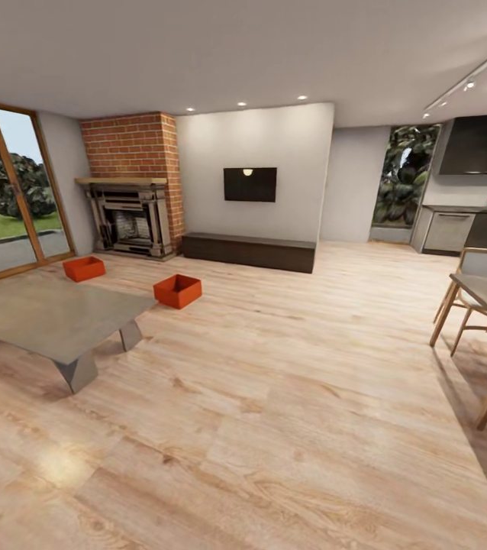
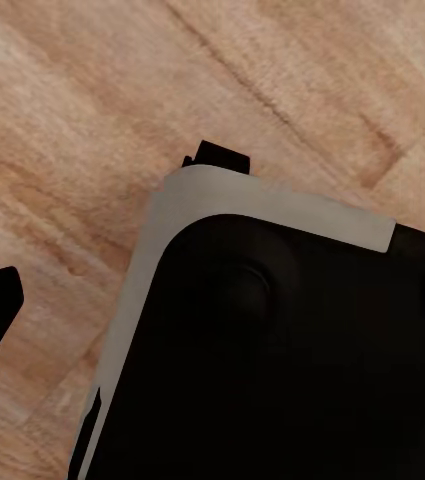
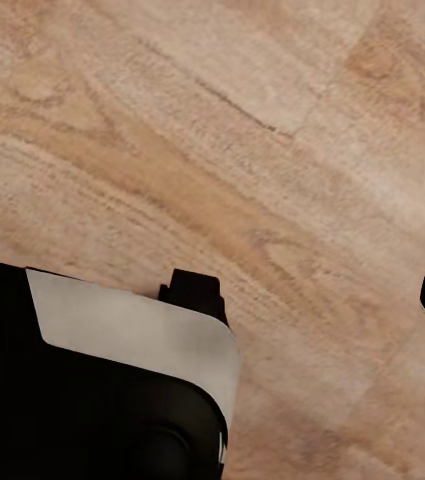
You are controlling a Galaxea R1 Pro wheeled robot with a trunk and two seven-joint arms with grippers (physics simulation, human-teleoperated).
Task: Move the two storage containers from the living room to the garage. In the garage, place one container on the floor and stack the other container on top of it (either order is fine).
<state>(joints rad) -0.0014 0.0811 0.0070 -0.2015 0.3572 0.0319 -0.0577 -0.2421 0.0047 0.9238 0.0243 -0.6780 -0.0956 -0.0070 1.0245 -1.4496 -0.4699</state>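
Two orange-red storage containers sit on the plank floor (image 1: 274, 397) at the head view's middle left: one (image 1: 177, 290) beside the low table (image 1: 45, 321), the other (image 1: 84, 268) before the brick fireplace (image 1: 130, 187). Both wrist views look down at wood planks past the robot's dark base (image 2: 292, 360); finger tips are cut off, so I cannot tell either gripper's opening.

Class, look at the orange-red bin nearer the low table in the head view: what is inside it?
The nearer container stands open-topped on the wood floor. Its visible inside shows only orange walls and nothing sticking up. The near wall hides part of its bottom, so a flat item there cannot be ruled out.
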